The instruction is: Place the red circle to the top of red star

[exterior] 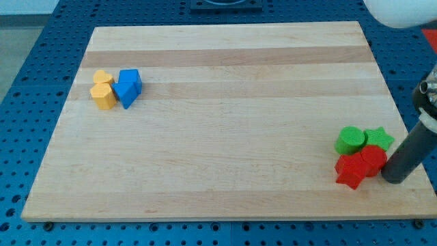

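Note:
The red circle [373, 160] lies near the board's right edge, low in the view. The red star [351, 171] touches it on its lower left. A green circle [351, 140] and a green star [378, 139] sit just above the two red blocks. My tip [394, 179] rests on the board just right of the red circle, close to it or touching it. The dark rod rises from there toward the view's right edge.
Two yellow blocks [103, 89] and two blue blocks [128, 87] cluster at the board's upper left. The wooden board [218, 123] lies on a blue perforated table. A white rounded object [403, 10] is at the view's top right.

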`<state>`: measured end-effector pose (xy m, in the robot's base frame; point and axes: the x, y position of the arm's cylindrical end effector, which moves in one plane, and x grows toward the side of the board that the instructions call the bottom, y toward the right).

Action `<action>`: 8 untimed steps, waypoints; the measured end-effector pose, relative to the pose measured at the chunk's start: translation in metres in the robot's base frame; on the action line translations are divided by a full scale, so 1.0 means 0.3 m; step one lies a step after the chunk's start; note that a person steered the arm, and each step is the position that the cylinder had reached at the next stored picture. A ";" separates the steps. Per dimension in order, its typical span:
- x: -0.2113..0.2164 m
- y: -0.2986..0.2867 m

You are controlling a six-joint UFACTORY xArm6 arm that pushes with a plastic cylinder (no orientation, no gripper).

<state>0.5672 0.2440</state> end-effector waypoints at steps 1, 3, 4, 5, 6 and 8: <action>-0.039 0.000; -0.103 -0.034; -0.134 -0.065; -0.144 -0.112; -0.144 -0.168; -0.193 -0.191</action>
<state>0.5093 0.1867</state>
